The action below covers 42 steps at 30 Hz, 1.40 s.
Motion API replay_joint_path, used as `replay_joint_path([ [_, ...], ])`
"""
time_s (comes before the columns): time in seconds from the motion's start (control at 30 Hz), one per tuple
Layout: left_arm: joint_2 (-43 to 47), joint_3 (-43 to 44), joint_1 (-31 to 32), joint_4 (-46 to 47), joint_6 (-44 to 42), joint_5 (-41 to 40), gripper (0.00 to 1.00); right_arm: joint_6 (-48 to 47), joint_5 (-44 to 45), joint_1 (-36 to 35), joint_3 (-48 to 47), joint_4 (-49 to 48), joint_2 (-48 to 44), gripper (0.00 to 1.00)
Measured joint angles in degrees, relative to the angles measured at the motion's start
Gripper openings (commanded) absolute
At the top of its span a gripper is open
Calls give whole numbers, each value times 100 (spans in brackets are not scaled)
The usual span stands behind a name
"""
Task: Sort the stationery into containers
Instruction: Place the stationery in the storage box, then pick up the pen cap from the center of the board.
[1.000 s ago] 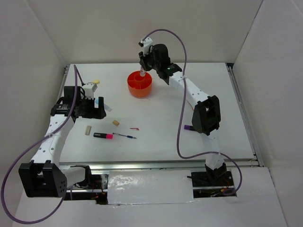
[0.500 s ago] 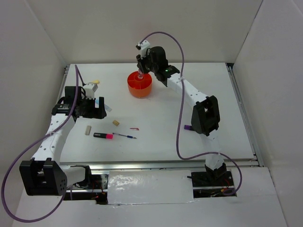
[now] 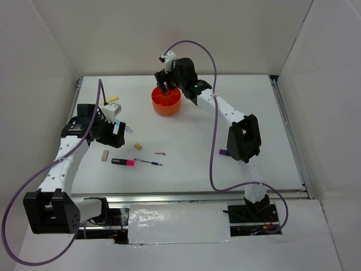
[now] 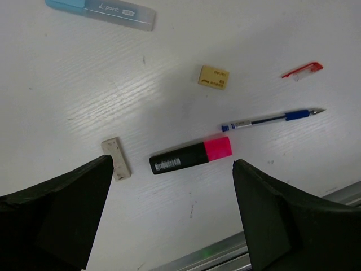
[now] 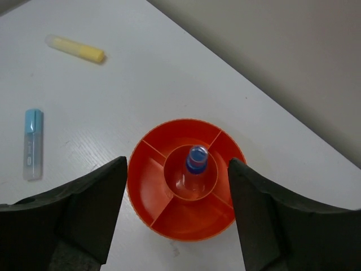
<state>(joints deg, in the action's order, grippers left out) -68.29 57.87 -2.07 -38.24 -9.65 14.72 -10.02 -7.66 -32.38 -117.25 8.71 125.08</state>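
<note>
The round orange pot (image 3: 166,101) stands at the back middle of the table. A clear blue-capped bottle (image 5: 196,161) stands upright in the central tube of the pot (image 5: 148,176). My right gripper (image 5: 177,169) hangs open straight above it, a finger on either side, touching nothing; from the top view it (image 3: 164,84) sits over the pot's far rim. My left gripper (image 4: 172,189) is open and empty above the table, just short of the pink-black highlighter (image 4: 192,157). Around it lie a blue pen (image 4: 271,118), a red pen piece (image 4: 302,69), a tan eraser (image 4: 214,77) and a longer eraser (image 4: 115,158).
A blue strip (image 5: 32,144) and a yellow stick (image 5: 76,49) lie left of the pot. A purple-black marker (image 3: 224,152) shows beside the right arm's elbow. The table's metal front edge (image 4: 225,251) runs just below the left gripper. White walls close in on three sides.
My right gripper has opened and let go of the bottle, which now stands in the pot's central tube. The right wrist shifted slightly left. The left wrist turned a little.
</note>
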Motion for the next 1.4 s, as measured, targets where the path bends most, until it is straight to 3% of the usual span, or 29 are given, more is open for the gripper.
replay_joint_path([
  [0.3, 260, -109, -4, -494, -2059, 382, 91, 190, -136, 2, 219, 317, -273, 84],
  [0.57, 153, -595, 361, -474, -3338, 658, 86, 560, -634, 365, 1696, 686, -2341, 81],
  [0.77, -380, -612, 1180, -251, -3558, 664, 79, 667, -839, 1305, 2931, 885, -3722, 73],
  [1.03, -1169, -610, 2107, 354, -3541, 595, 66, 586, -1165, 2026, 4507, 1609, -4131, 69],
  [1.4, -1620, -750, 2741, 970, -3936, 420, 63, 284, -1307, 2629, 4719, 2312, -4212, 64],
])
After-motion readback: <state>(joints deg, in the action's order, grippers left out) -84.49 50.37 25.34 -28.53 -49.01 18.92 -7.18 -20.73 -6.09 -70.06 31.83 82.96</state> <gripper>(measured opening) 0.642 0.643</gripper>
